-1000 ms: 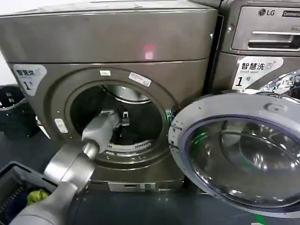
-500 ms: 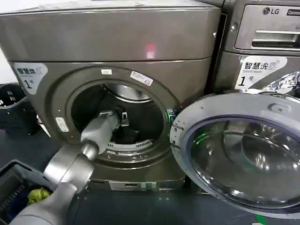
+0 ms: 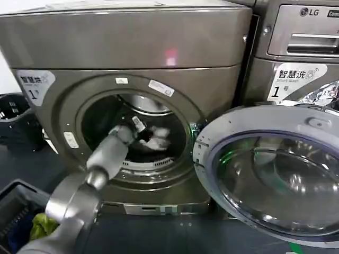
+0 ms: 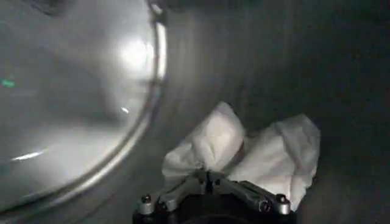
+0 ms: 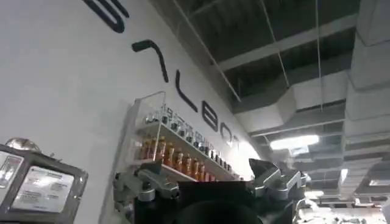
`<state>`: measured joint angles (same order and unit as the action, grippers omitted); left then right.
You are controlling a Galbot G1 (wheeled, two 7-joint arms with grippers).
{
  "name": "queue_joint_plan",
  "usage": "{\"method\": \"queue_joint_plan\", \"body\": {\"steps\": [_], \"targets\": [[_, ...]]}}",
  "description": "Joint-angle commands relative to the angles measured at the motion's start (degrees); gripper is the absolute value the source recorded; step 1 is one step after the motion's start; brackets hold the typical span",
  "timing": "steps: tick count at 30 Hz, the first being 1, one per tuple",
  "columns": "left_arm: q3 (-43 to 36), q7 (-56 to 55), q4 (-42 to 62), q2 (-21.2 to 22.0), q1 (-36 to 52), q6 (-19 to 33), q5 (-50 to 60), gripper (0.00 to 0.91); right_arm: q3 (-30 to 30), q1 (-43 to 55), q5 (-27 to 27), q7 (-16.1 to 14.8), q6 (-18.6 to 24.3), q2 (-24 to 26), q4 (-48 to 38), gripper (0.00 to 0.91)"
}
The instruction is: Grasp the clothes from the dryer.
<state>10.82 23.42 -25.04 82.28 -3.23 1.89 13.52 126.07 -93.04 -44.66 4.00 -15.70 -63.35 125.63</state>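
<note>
Fabric is bunching at the tip of the left gripper, whose fingers are pressed together on a fold of the clothes; the rest of the white garment is hanging and spreading just beyond the fingertips, off the drum floor. It is looking thin, light and limp, so it will likely sag and trail rather than keep any shape, and a pinch on a gathered fold near the middle, as here, is probably holding better than a grip on a loose edge, which could slip free or snag on the drum's ribs. From the head camera the left gripper is reaching through the mouth of the dryer, with the clothes showing white just past it, inside the drum. Half a second earlier no white cloth was showing beyond the gripper; now it is lifted into sight. The right gripper is parked well away, spread open and pointing up at the ceiling.
</note>
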Motion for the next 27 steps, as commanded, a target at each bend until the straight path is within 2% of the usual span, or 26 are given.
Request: {"method": "queue_joint_plan", "body": {"steps": [1,5,11,14,17,27], "targets": [[9.6,-21.7,-24.9,0.4,-14.2,4.7,-19.3,0.0,-1.8,0.7,0.8,0.4,0.8,0.3,0.1,0.907],[12.1,-31.3,-30.9,2.6,-19.8,7.5,-19.2,0.0,-2.7,1.3,1.3,-0.1,1.6,0.2,0.2,0.907],[14.1,-39.1,-32.6,4.1,-22.6,10.1,-13.9,0.0,-1.7,0.6,1.1,-0.1,2.8,0.2,-0.5,0.907],[13.8,-39.2,-32.6,4.1,-23.3,9.9,-13.3,0.0,-0.8,0.4,1.7,-0.6,1.7,0.2,-0.2,0.907],[13.5,-38.9,-32.5,4.0,-23.6,9.7,-13.4,0.0,-0.9,0.0,1.4,-0.5,3.5,0.3,-0.5,0.907],[12.6,-37.8,-31.8,4.1,-22.9,9.5,-13.5,0.0,0.2,-0.7,1.0,-0.5,3.9,0.1,-0.5,0.907]]}}
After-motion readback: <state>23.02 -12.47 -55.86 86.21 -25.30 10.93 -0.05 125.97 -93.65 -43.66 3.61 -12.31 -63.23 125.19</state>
